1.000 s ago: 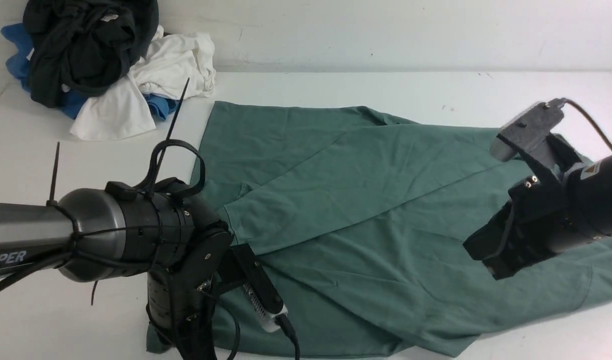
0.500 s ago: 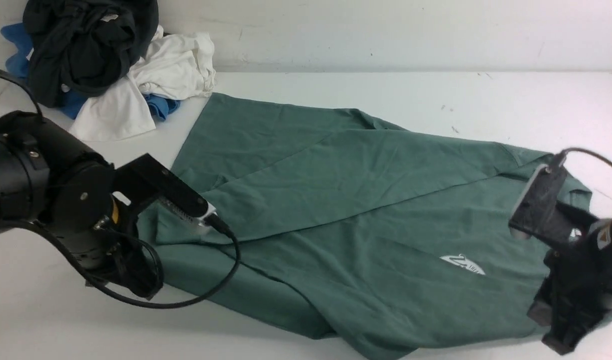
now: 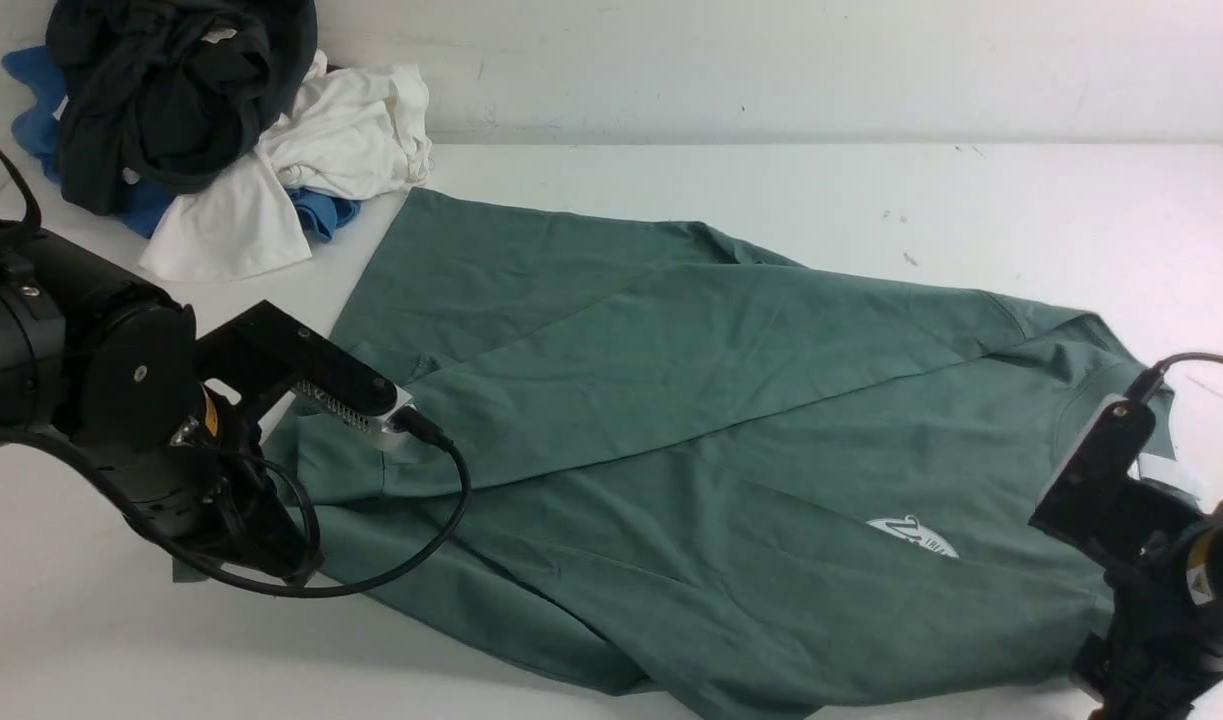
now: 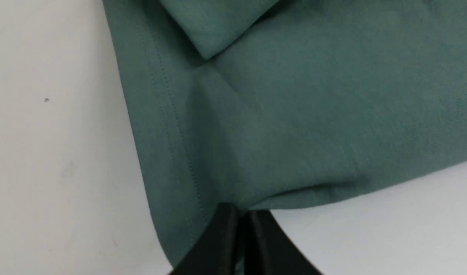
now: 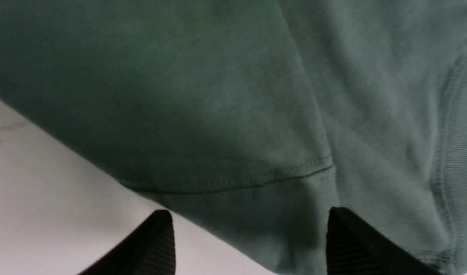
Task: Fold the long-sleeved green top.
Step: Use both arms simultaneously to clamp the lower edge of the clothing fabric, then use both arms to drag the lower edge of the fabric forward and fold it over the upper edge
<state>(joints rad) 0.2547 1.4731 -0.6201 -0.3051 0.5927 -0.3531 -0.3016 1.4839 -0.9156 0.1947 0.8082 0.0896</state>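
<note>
Green long-sleeved top (image 3: pixel 721 400) lies left-to-right, neck rightward.

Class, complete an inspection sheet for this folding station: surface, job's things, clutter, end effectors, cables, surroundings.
Surface: white table, few dark specks.
Job's things: green long-sleeved top spread out, sleeve folded across body, chest logo up.
Clutter: black garment, white garment and blue garment heaped at far left corner.
End effectors: left end effector shut on the top's hem corner; right end effector open over the shoulder edge.
Cables: left wrist cable loops over the top; right wrist cable arches clear.
Surroundings: white wall.
</note>
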